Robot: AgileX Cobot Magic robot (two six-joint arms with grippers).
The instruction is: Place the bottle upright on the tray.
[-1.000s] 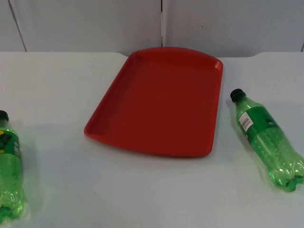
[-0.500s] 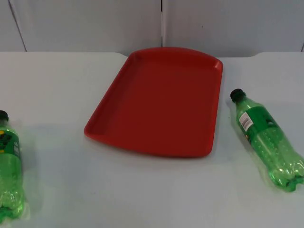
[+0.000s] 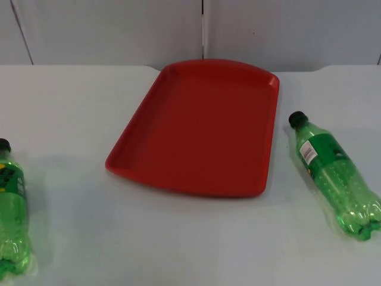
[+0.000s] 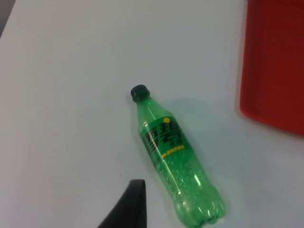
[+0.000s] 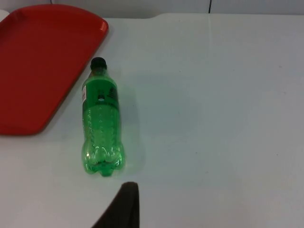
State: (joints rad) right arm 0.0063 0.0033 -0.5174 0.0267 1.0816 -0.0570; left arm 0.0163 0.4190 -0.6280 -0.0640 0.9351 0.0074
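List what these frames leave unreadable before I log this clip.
- Left bottle: top view's edge cuts its side and base.
- Right bottle: label print too small, either view.
- Left gripper, right gripper: one fingertip each, cut by the picture's edge; opening not visible.
- Red tray: partly cut in both wrist views.

Red tray sits flat mid-table, nothing on it. Two green bottles, black caps, both lying on their sides: left bottle well clear of the tray, right bottle near its right edge, cap pointing away.
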